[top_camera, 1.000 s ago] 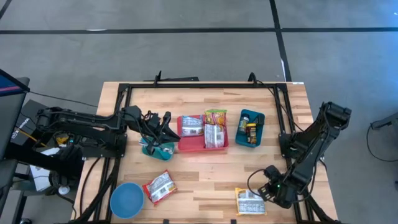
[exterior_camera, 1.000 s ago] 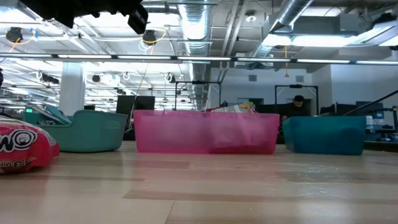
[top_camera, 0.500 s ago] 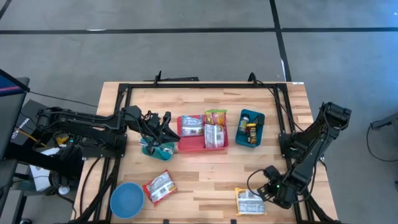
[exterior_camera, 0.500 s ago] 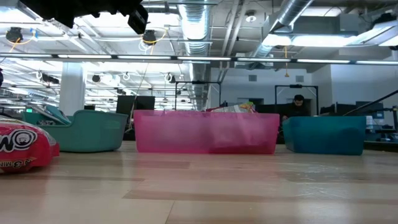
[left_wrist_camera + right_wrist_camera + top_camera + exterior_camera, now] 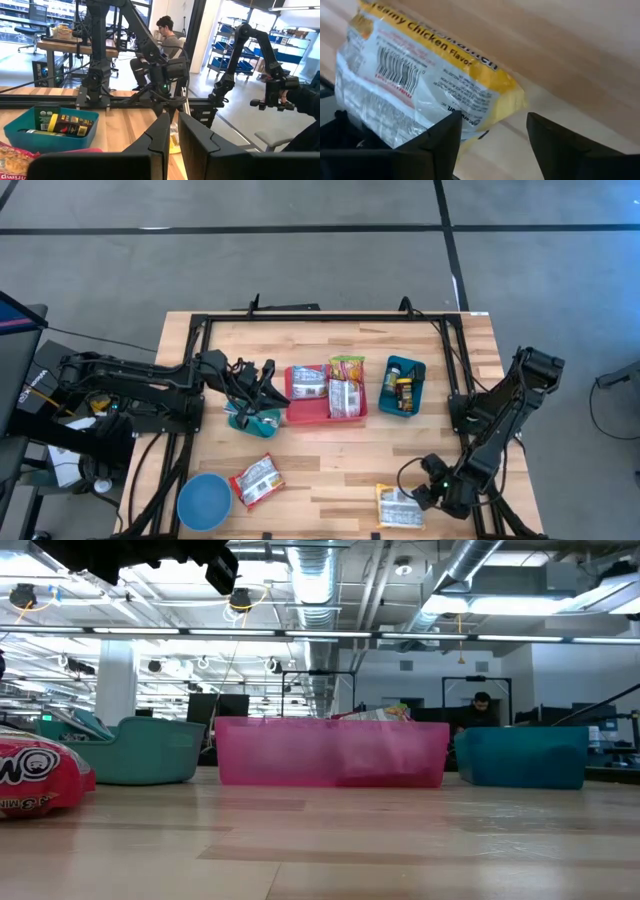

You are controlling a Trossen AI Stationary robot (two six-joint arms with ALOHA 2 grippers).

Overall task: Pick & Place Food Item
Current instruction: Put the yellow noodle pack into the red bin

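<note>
Yellow noodle packet lies flat at the lower right of the high view, close to the table's near edge. My right tool sits just beside it; in the right wrist view its fingers are spread, with the packet's end between them, not yet pinched. So I judge the pick barely started: no grip, no lift, and the whole carry and drop still to do.

Left tool hangs over the teal bin at centre left of the high view, fingers pressed together, nothing between them that I can see.

Pink bin at centre holds packets; the blue bin to its right holds small items. Red packet and blue bowl lie at lower left, well apart from the right arm.

Bare wood between the yellow packet and the bins gives open room. Watch the near edge and the black frame rail along the right side.
</note>
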